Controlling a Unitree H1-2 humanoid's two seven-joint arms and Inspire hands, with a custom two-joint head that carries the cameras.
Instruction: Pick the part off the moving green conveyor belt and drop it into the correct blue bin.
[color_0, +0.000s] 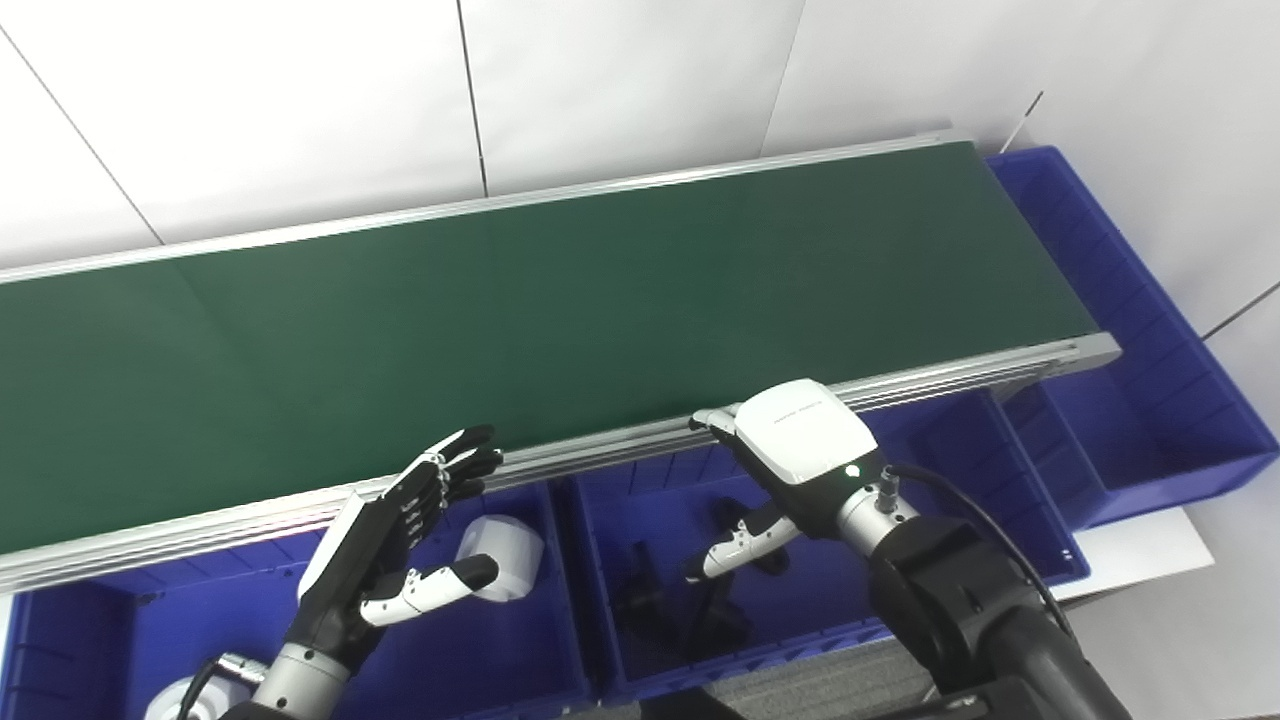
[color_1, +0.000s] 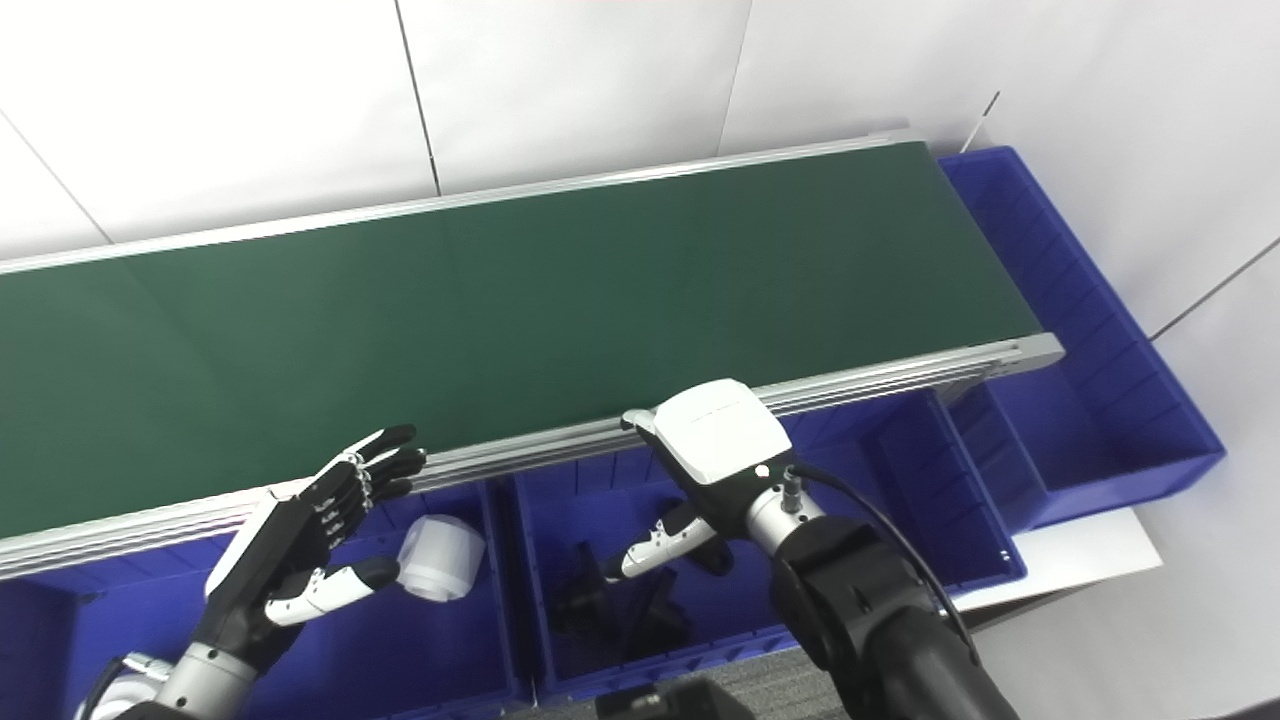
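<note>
Black parts (color_0: 680, 600) lie dim beneath the empty, spread right hand (color_0: 790, 450); left hand (color_0: 400, 540) spread, empty.

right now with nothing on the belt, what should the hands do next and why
Probably hold and wait. The green conveyor belt shows no part anywhere in view. The left hand is open over the bin with the white part, and the right hand hovers at the belt's near rail above the bin of black parts.
</note>
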